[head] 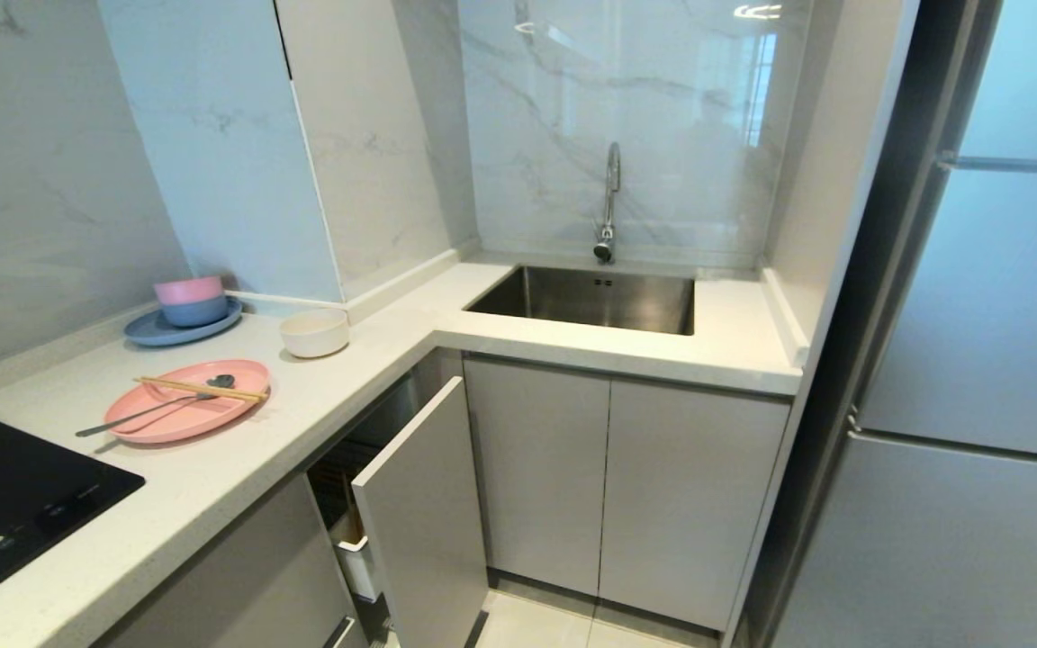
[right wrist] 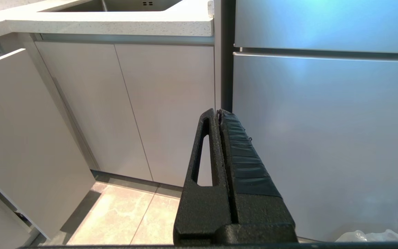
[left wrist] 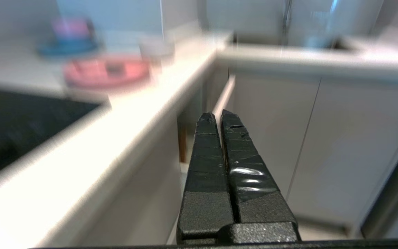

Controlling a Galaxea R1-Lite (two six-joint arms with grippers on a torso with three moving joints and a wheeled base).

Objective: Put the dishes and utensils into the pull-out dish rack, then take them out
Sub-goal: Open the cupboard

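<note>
I am in a home kitchen. A white worktop (head: 239, 468) bends round a corner. A steel sink (head: 586, 299) sits in it, with a tap (head: 608, 202) above. The walls are shiny grey-white marble (head: 626, 108). A black cooktop (head: 5, 504) lies flat in the worktop on my left. Pale cupboard doors (head: 626, 495) stand under the sink. Next to them a pull-out dish rack (head: 410, 513) stands partly open. A tall silver fridge (head: 978, 360) fills my right side. On the worktop lie a pink plate (head: 190, 412) with chopsticks (head: 199, 389) and a spoon (head: 154, 407), a cream bowl (head: 314, 332), and stacked pink and blue bowls (head: 190, 301) on a blue plate (head: 178, 328).
</note>
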